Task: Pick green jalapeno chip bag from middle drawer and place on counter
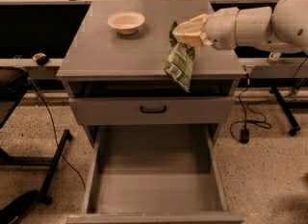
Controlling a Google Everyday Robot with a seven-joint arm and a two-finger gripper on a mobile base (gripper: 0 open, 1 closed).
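Observation:
My gripper [179,34] reaches in from the right on a white arm and is shut on the top of the green jalapeno chip bag [180,63]. The bag hangs down from the fingers, tilted, over the front right part of the counter [115,50], its lower corner past the counter's front edge. The middle drawer [154,180] is pulled out below, and its grey floor shows nothing in it.
A cream bowl [126,22] sits at the back of the counter, left of the gripper. A shallower drawer front with a black handle [153,109] is closed under the counter. Cables and stand legs lie on the speckled floor at both sides.

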